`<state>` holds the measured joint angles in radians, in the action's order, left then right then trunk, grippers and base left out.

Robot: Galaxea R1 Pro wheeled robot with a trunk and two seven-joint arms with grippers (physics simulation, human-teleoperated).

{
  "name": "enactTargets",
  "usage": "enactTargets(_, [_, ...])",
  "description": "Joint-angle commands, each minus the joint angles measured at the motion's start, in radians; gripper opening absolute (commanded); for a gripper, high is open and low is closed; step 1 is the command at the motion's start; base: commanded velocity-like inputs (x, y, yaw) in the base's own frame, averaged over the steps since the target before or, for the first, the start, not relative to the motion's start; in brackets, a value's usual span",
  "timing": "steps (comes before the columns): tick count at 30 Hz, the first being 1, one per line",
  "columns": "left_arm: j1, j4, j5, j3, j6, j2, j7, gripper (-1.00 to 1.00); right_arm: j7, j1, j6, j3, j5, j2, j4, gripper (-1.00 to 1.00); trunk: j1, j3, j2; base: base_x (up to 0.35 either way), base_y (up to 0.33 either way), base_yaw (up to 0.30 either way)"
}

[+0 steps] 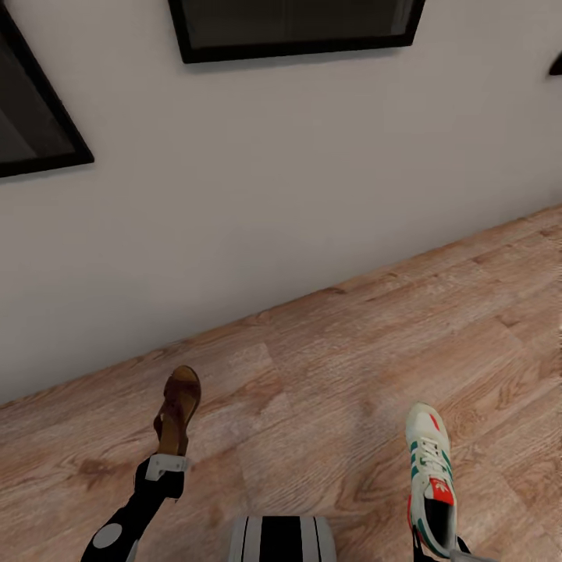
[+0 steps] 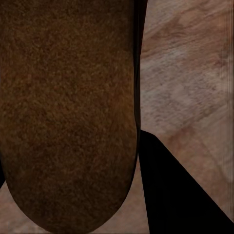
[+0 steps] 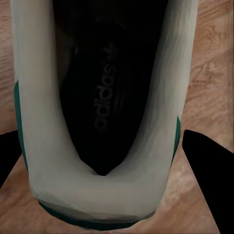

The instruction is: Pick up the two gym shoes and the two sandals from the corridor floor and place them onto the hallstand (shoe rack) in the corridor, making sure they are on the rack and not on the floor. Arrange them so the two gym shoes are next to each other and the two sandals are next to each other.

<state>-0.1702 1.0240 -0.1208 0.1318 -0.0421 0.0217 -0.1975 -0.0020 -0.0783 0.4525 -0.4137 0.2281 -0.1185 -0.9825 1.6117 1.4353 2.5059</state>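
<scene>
Brown sandal (image 2: 68, 112) sole looms against the left wrist camera, with one dark finger (image 2: 180, 195) beside it over the corridor floor (image 2: 185, 73). From the head view, the left gripper (image 1: 165, 467) grips that sandal (image 1: 178, 407) by its heel end, toe pointing toward the pale wall (image 1: 257, 179). On the other side, the right gripper (image 1: 439, 551) clasps a gym shoe (image 1: 431, 476) at the heel; the right wrist view shows dark fingers (image 3: 209, 165) flanking the shoe's (image 3: 105, 112) opening. Black-framed pictures (image 1: 293, 27) hang on the wall ahead. Wood planks (image 1: 328, 406) between the two shoes lie bare, and the robot's striped trunk (image 1: 281, 538) sits low between the arms.
</scene>
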Motion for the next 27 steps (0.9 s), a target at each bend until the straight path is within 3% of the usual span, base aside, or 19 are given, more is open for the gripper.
enactTargets(1, [0.000, 0.000, -0.014, 0.003, -0.005, -0.001, -0.005, -1.00, -0.001, 0.000, 0.002, -0.003, 0.009, -0.001, -0.002, -1.00, 0.000, -0.004, 0.000, 0.000, 0.000, -0.127])
enactTargets(6, [0.000, -0.001, -0.014, 0.009, -0.002, 0.000, -0.003, -1.00, -0.001, 0.000, 0.002, -0.004, 0.008, -0.001, -0.005, -1.00, -0.003, -0.024, -0.001, 0.000, 0.000, -0.021])
enactTargets(7, [0.000, -0.001, -0.015, 0.009, -0.002, 0.000, -0.003, -1.00, 0.018, 0.000, 0.002, -0.005, 0.007, 0.017, -0.015, -1.00, -0.003, -0.028, -0.001, 0.000, 0.000, 0.000])
enactTargets(10, [0.000, -0.001, -0.015, 0.010, -0.002, 0.000, -0.003, -1.00, 0.101, 0.000, 0.001, -0.022, 0.000, 0.032, -0.029, -1.00, -0.005, -0.040, -0.002, 0.000, 0.000, 0.000])
enactTargets(13, [0.000, -0.001, -0.014, 0.012, -0.002, 0.000, -0.003, -1.00, 0.207, 0.000, -0.003, -0.093, -0.062, 0.049, -0.084, -1.00, -0.006, -0.052, -0.003, 0.000, 0.000, 0.000])
enactTargets(19, [0.000, -0.001, -0.014, 0.012, -0.002, 0.000, -0.003, -1.00, 0.385, 0.000, -0.076, -0.118, -0.164, 0.058, -0.203, -1.00, -0.009, -0.075, -0.004, 0.000, 0.000, 0.000])
enactTargets(27, [0.000, -0.002, -0.014, 0.014, -0.002, 0.001, -0.003, -1.00, 0.418, 0.000, -0.124, -0.153, -0.185, 0.063, -0.250, -1.00, -0.016, -0.105, -0.013, 0.000, 0.000, 0.000])
